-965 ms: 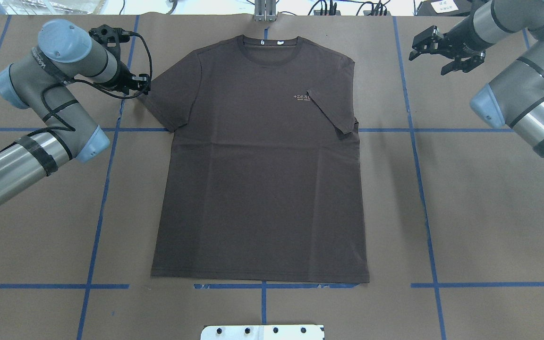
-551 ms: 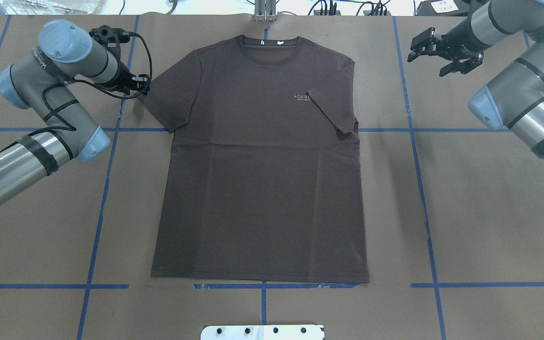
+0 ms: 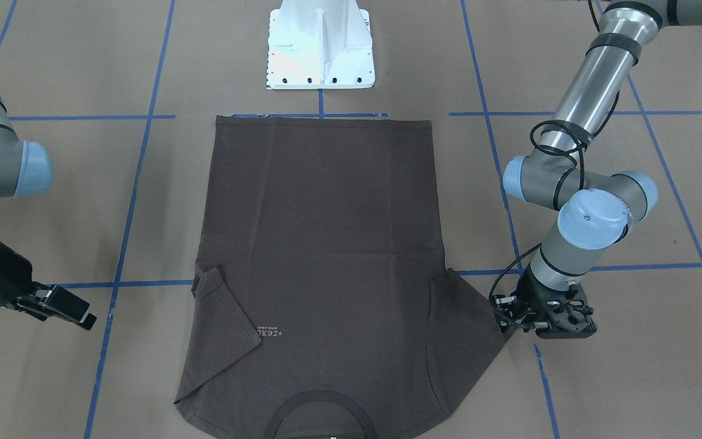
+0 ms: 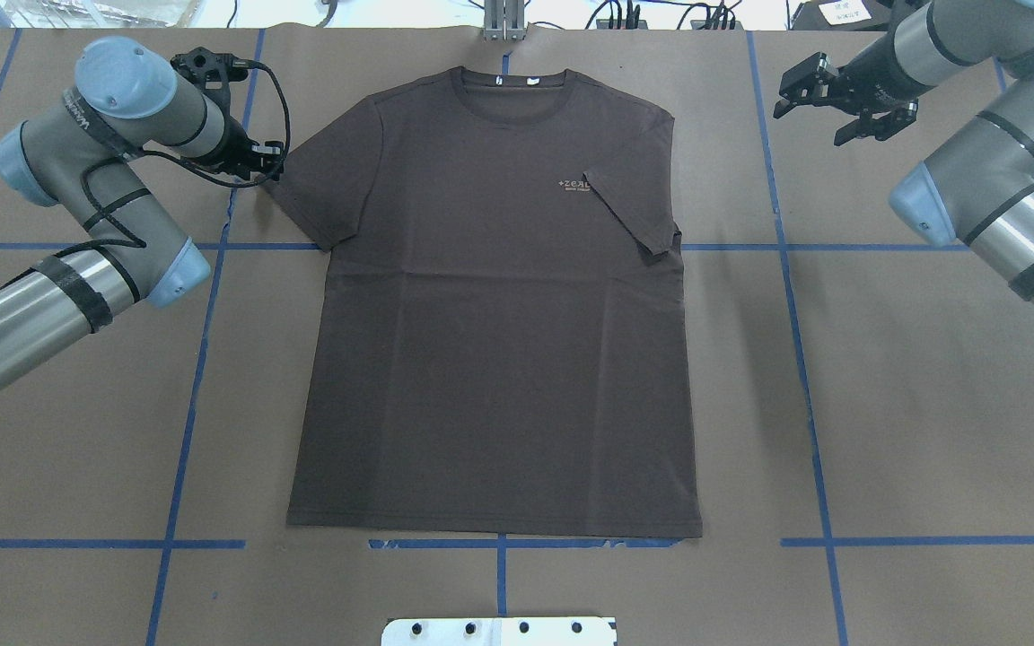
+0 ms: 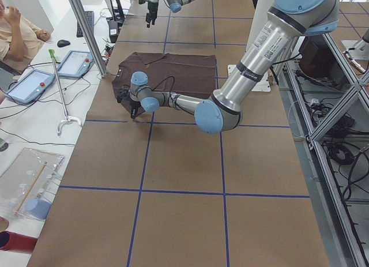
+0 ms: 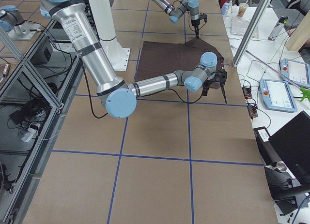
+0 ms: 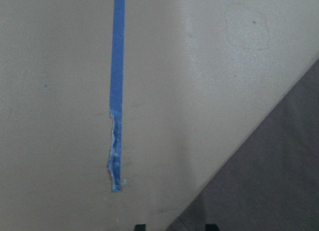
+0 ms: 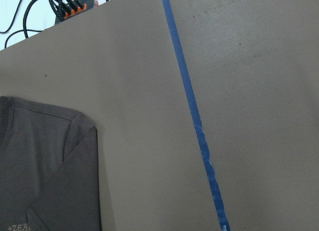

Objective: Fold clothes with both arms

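Right fingers (image 4: pixel 793 90): held still above the tabletop (image 4: pixel 912 422), apart from the T-shirt (image 4: pixel 490 359) shoulder beside them.
Right arm (image 4: pixel 984 188): elbow joint held still likewise.
Left arm (image 4: pixel 113 108): wrist cap held still.

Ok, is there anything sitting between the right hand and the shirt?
Nothing visible does. Between the right hand and the nearest edge of the T-shirt there is only bare table, crossed by a flat blue tape line. The hand is open and apart from the cloth.
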{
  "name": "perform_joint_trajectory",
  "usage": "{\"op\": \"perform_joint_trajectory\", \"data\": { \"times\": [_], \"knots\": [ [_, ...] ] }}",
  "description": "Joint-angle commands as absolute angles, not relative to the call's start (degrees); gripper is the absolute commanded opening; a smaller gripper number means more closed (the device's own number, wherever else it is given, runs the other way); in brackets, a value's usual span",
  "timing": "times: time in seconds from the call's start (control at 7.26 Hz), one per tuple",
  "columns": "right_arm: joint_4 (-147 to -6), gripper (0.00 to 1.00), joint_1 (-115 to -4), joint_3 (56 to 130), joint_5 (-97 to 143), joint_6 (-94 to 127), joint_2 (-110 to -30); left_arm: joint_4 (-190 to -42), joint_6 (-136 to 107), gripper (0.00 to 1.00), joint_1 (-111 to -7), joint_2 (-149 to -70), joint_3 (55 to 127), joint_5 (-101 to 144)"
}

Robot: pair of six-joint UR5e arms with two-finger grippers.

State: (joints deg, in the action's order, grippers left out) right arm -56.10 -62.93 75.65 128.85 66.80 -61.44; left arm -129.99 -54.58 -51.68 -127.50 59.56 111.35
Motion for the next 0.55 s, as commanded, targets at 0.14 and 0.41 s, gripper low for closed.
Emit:
{"op": "perform_joint_trajectory", "data": {
  "times": [0.14,0.41],
  "knots": [
    [-56.16,1.00,-62.93,75.85,128.94,66.88,-61.35,-129.99,-54.58,0.49,-51.68,-127.44,59.50,111.45],
    [-56.16,1.00,-62.93,76.02,129.02,66.88,-61.35,-129.99,-54.58,0.46,-51.68,-127.44,59.50,111.45]
  ]
}}
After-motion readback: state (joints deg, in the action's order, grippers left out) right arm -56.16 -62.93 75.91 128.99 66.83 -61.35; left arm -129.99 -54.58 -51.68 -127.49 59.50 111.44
